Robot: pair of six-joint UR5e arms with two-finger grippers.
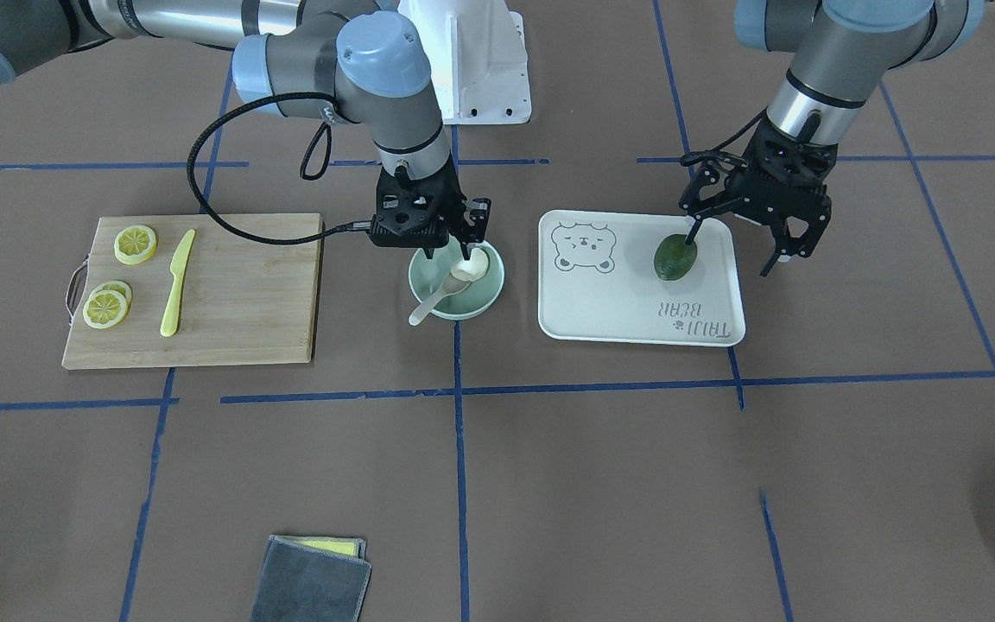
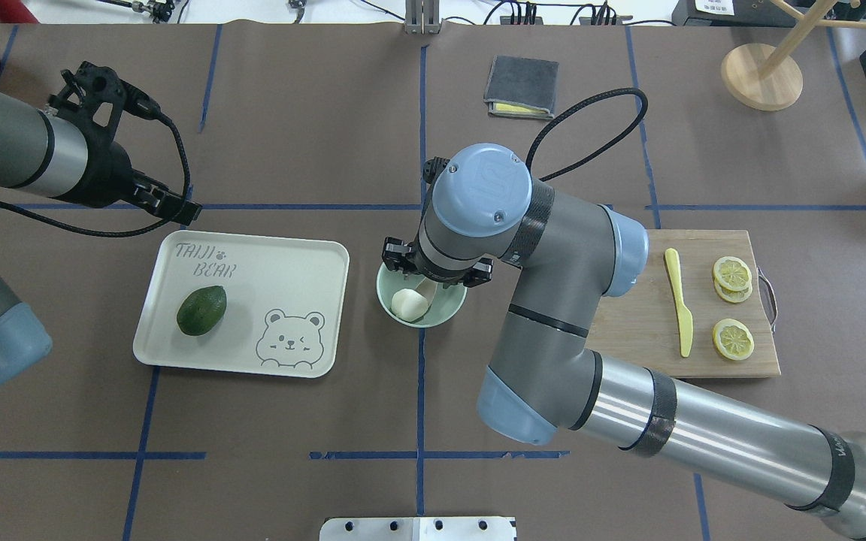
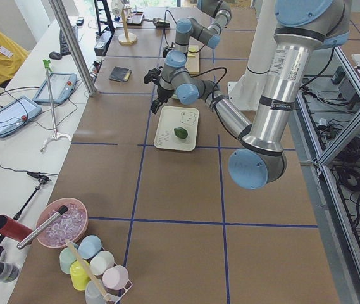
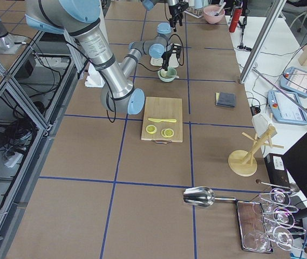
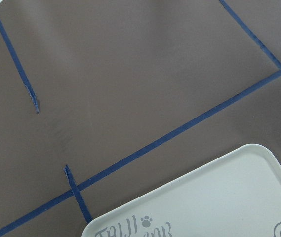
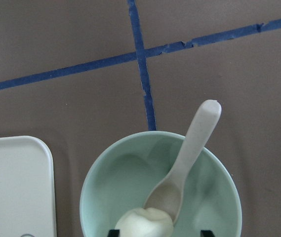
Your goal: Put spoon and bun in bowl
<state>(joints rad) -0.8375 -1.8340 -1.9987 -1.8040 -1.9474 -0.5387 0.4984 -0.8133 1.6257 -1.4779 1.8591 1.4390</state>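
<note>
Softness of the small white pleated bun (image 6: 143, 223), I judged, wanted a gentle side grip; jaws of the right gripper (image 1: 450, 252) stood spread.

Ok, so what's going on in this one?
The right gripper hangs low over the bowl with its fingers spread. The bun lies inside between them, apparently not gripped. The spoon is in the bowl too, its scoop against the bun and its handle poking out over the rim. The left gripper hovers open and empty by the tray holding the avocado. Both items look placed.
</note>
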